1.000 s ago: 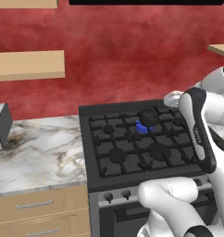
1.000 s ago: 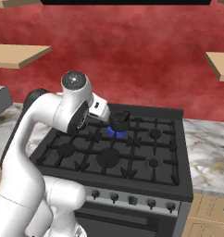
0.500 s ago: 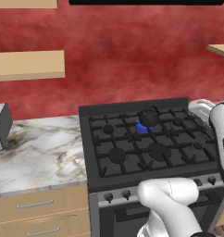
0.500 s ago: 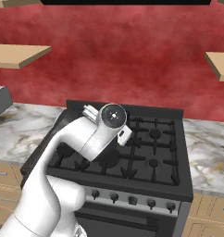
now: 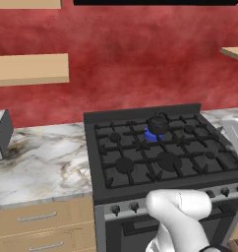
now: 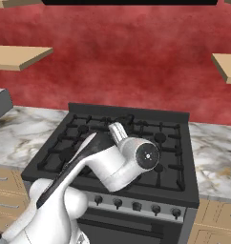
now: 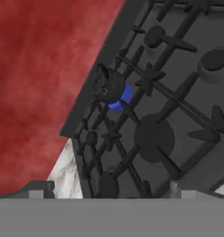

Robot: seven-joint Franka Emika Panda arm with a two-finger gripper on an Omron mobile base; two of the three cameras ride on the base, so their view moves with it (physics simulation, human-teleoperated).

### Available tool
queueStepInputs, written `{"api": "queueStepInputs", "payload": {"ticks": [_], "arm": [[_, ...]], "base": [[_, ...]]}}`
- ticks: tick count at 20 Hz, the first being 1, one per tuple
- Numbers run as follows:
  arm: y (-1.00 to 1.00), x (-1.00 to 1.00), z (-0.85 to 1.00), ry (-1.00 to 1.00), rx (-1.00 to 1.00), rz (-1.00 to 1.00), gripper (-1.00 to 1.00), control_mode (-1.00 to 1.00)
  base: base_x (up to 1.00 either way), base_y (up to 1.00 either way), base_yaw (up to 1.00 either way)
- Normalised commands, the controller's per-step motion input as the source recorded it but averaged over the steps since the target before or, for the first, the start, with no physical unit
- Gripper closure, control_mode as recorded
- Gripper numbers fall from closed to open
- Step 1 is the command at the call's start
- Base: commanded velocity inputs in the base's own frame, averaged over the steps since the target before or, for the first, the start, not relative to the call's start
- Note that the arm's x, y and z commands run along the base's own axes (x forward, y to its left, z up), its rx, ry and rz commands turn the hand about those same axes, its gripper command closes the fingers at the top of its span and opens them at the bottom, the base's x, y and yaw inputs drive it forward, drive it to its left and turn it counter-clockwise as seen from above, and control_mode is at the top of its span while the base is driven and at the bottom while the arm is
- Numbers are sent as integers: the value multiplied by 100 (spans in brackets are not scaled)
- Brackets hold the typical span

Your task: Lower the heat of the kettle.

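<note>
Now, from the left base, the kettle (image 5: 158, 124) sits on a rear burner over a blue flame (image 5: 150, 135), and the arm has swung off to the right edge. From the right base, the arm has dropped lower across the stove (image 6: 179, 119). Through the hand camera, the kettle (image 7: 108, 85) lies well beyond the fingers; whether they are open I cannot tell.
</note>
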Motion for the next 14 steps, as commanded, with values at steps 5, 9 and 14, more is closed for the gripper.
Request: {"api": "queueStepInputs", "payload": {"ticks": [5, 9, 14], "arm": [[-36, -19, -51, 1, 32, -4, -100, -100], [-8, -22, -53, 0, 24, -2, -100, -100], [11, -17, -55, 0, 14, -4, -100, -100]], "base": [[0, 0, 0], [0, 0, 0], [0, 0, 0]]}}
